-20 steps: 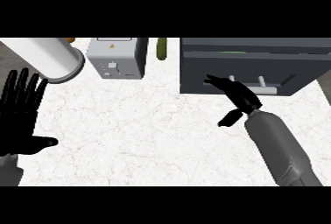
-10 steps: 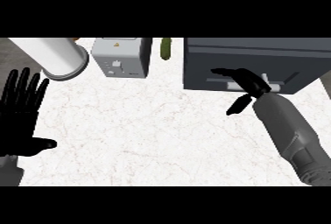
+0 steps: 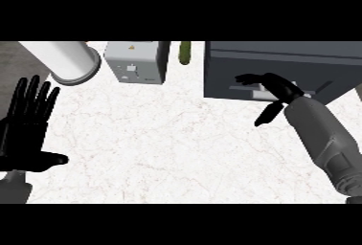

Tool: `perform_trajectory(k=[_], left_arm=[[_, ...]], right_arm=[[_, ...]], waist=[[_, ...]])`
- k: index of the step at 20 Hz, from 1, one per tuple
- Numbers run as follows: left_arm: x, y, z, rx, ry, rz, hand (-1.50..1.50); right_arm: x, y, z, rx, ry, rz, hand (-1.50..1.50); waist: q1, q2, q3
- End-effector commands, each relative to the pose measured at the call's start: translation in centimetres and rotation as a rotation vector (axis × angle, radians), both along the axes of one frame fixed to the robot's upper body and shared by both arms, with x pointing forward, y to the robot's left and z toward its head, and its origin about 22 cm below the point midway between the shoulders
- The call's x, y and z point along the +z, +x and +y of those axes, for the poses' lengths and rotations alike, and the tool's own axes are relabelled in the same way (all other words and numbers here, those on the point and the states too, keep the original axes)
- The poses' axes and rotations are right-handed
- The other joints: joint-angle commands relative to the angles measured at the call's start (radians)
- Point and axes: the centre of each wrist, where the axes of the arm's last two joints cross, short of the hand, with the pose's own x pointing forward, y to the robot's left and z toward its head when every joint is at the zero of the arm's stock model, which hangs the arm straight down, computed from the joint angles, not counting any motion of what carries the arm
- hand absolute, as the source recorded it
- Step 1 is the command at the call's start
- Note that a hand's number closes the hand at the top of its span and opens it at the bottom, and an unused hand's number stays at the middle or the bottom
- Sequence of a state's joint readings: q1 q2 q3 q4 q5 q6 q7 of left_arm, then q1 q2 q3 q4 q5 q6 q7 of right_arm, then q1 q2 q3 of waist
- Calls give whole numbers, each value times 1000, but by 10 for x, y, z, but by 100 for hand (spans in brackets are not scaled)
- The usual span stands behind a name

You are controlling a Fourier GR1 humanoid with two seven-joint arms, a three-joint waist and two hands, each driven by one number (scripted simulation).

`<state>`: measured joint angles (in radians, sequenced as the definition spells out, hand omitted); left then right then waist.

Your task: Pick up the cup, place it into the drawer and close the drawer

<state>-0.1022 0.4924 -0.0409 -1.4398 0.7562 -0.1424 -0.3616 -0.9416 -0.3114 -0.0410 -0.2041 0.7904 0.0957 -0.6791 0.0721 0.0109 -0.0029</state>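
Observation:
The dark grey drawer unit (image 3: 283, 60) stands at the counter's back right, its front face (image 3: 233, 88) turned toward me. My right hand (image 3: 279, 88) is at that front, fingers stretched out against it by the pale handle (image 3: 249, 82), thumb pointing down. It is open and holds nothing. No cup shows on the counter, and I cannot see inside the drawer. My left hand (image 3: 28, 129) rests open at the left edge, fingers up.
A big white cylinder with a grey round base stands at the back left. Beside it stands a small grey box with an orange label (image 3: 136, 62), then a green vegetable (image 3: 185, 51). White marble counter (image 3: 163, 143) spreads across the middle.
My right hand has shifted only slightly at the drawer's front. The left hand has stayed where it was.

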Motion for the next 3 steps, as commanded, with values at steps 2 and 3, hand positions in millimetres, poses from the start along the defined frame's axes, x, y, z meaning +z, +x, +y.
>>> perform_trajectory(k=[2, 3], left_arm=[[4, 2, -4, -4, 16, -10, -150], [10, 10, -3, 18, 10, 0, -150]], right_arm=[[29, 14, -9, -126, -54, -34, -150], [40, 17, -20, -125, -43, -40, -150]], waist=[[21, 25, 7], [11, 25, 7]])
